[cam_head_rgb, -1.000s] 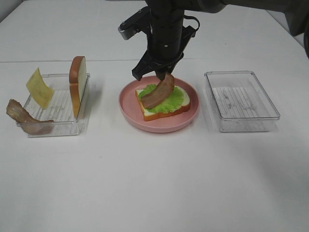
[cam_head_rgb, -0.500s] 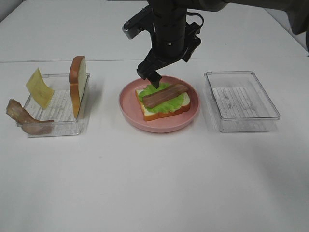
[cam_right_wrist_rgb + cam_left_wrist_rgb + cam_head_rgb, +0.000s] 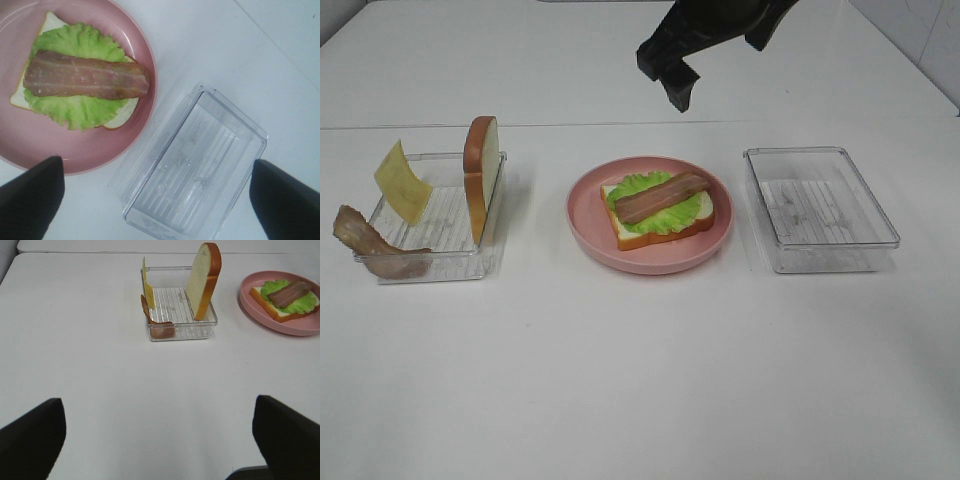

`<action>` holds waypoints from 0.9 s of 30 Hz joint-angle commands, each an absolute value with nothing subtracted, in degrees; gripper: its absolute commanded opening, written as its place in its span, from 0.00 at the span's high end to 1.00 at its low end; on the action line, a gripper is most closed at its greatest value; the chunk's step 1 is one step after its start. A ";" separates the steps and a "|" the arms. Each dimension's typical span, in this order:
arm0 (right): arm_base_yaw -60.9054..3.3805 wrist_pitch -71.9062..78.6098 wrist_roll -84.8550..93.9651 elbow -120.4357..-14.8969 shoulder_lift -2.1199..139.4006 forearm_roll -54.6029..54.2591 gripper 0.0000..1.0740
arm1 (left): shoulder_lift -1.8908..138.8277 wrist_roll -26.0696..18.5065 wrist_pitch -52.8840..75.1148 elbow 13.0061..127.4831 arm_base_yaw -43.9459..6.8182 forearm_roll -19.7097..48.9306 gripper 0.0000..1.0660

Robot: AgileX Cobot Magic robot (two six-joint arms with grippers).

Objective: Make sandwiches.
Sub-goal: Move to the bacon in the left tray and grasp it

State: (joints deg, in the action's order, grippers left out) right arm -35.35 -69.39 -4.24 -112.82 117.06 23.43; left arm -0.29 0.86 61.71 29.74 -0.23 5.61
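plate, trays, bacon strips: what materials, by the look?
Plate: opaque pink, smooth with a soft sheen, likely plastic. Left tray and right tray: clear rigid plastic, with see-through walls and ribbed floors. Plated bacon strip and spare bacon strip: matte, painted streaks; the spare droops over the tray rim, so probably soft rubber or vinyl.
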 commanded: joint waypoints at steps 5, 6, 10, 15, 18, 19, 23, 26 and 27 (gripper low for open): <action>-35.18 -76.32 -4.24 -111.55 110.64 19.71 0.08 | -1.03 0.97 61.48 29.62 -0.11 5.96 0.13; -35.18 -76.32 -4.24 -111.55 110.64 19.71 0.08 | -1.03 0.97 61.48 29.62 -0.11 5.96 0.13; -35.18 -76.32 -4.24 -107.20 106.28 16.84 0.08 | -1.03 0.97 61.48 29.62 -0.11 5.96 0.13; -35.18 -76.32 -4.76 -98.95 101.76 16.84 0.08 | -1.03 0.97 61.48 29.62 -0.11 5.96 0.13; -35.18 -76.32 -5.56 -93.62 99.75 16.84 0.08 | -1.03 0.97 61.48 29.62 -0.11 5.96 0.13; -35.18 -76.15 -5.84 -91.44 98.89 16.84 0.08 | -1.03 0.97 61.48 29.62 -0.11 5.96 0.13; -35.18 -74.48 -6.82 -84.80 96.14 16.84 0.08 | -1.03 0.97 61.48 29.62 -0.11 5.96 0.13; -35.18 -72.31 -8.77 -79.35 93.74 16.73 0.08 | -1.03 0.97 61.48 29.62 -0.11 5.96 0.13; -35.18 -71.16 -9.85 -76.32 92.13 16.73 0.08 | -1.03 0.97 61.48 29.62 -0.11 5.96 0.13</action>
